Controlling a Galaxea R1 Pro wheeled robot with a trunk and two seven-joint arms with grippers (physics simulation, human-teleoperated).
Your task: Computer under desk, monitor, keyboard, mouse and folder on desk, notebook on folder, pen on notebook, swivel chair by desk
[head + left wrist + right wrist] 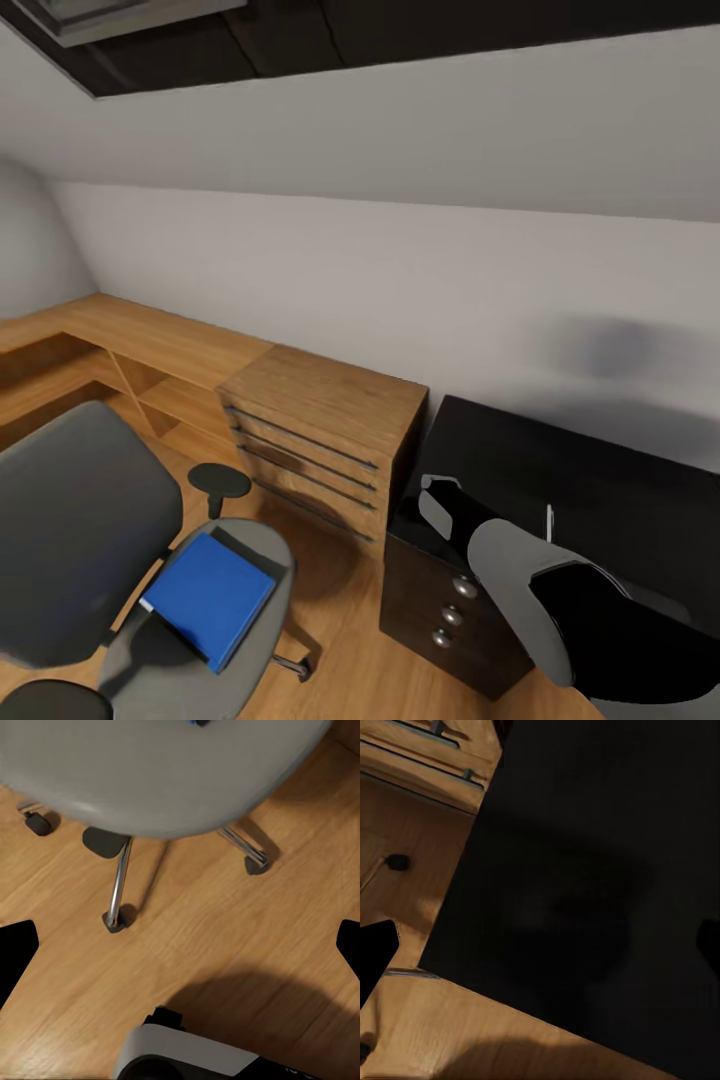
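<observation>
Resting on the grey swivel chair (90, 520) seat, the blue folder (210, 595) lies left of the black surface (600, 490); both pincers' fingers spread apart.

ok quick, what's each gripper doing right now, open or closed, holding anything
Left gripper: open, holding nothing, above the floor.
Right gripper: open, holding nothing, over the desk.

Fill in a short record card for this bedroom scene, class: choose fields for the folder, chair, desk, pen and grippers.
folder: bright blue, lying flat on the chair seat
swivel chair: grey, on the wooden floor, left of the chest of drawers
desk: glossy black top, knobbed drawers below
pen: thin pale stick on the desk
left gripper: open, above the floor by the chair base
right gripper: open, over the desk top
</observation>
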